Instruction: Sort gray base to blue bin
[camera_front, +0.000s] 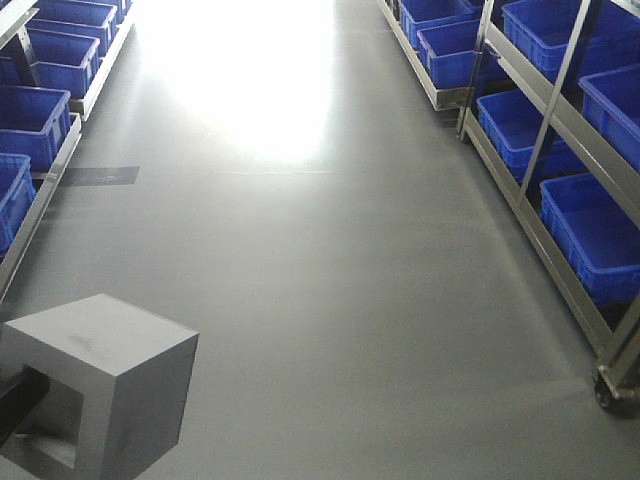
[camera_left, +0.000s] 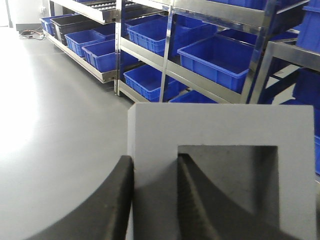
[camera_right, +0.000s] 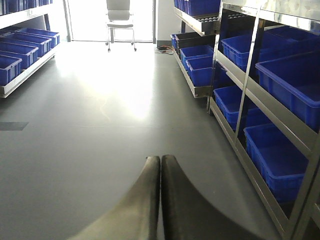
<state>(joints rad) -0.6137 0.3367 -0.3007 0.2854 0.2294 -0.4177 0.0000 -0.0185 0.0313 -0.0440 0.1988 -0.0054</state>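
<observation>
In the front view the gray block fills the lower left corner of the frame; a dark finger enters its square hollow from the left edge; the block appears to be carried above the floor and not resting on it, probably so it can travel to a shelf. Metal racks run along both edges of the frame; the nearest blue bin is at the right edge, well apart from the block.

In the left wrist view the block takes the lower centre and right; the left gripper is clamped on one side wall of it, one finger outside at the lower left and the other inside the hollow; this thin wall is likely chosen because the whole block looks too wide for the jaws. More bins stand on shelves in the upper part of the frame.

In the right wrist view the right gripper is at the bottom centre, its jaws pressed together with nothing between them; it seems only to wait; a chair stands at the top.
</observation>
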